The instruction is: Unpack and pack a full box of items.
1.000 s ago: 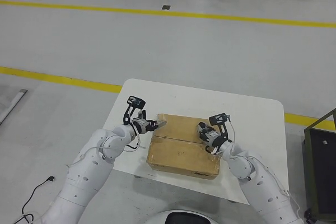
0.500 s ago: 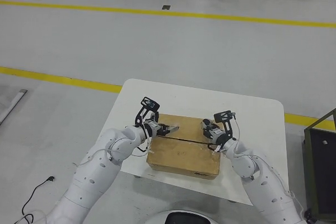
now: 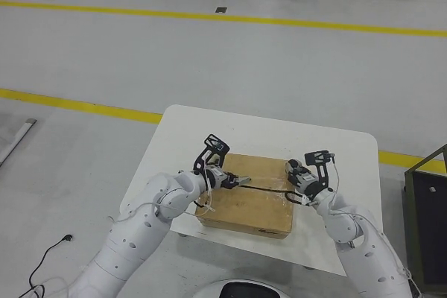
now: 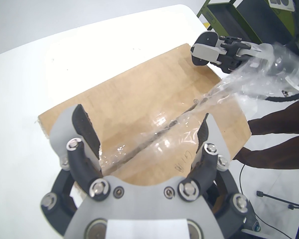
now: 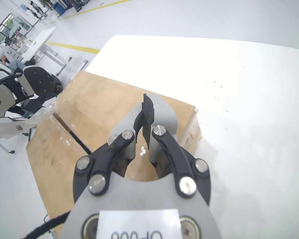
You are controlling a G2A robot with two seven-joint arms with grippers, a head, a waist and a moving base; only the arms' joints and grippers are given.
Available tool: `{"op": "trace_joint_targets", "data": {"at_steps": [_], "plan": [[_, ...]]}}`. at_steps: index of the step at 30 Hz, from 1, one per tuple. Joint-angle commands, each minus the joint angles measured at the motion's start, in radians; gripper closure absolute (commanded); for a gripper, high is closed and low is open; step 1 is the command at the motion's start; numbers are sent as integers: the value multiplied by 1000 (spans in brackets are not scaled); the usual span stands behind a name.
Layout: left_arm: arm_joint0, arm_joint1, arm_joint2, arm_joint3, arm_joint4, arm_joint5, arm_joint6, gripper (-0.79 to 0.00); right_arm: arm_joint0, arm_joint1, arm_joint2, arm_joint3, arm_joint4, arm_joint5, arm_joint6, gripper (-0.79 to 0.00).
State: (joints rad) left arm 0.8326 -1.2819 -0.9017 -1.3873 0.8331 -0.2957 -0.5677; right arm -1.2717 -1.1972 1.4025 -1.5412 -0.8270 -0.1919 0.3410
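Left wrist view, tape (image 4: 189,110): strip partly off box (image 4: 139,85) seam.
Right hand (image 4: 201,50): clamped on tape, likely peeling it.
Left hand (image 4: 142,114): open, probably steadying box.

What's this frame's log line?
box closed on table | left gripper open over seam | right gripper shut | clear tape partly peeled

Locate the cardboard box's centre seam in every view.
Top view: the seam runs across the middle of the cardboard box top.
Left wrist view: it lies under crinkled clear tape, ahead of the open left gripper.
Right wrist view: a dark slit near the shut right gripper.
Shared landmark: the white table under the box.
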Motion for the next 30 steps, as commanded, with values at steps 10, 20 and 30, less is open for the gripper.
{"op": "trace_joint_targets", "data": {"at_steps": [10,20,30], "plan": [[-8,-18,46,-6,46,28,8,-785,-122,26,179,-102,114,-69,44,-139],[39,4,-71,-71,31,59,-3,-785,-179,42,223,-159,286,-247,182,-419],[121,38,-232,-190,10,86,-46,-785,-171,48,117,-199,93,-408,169,-486]]}}
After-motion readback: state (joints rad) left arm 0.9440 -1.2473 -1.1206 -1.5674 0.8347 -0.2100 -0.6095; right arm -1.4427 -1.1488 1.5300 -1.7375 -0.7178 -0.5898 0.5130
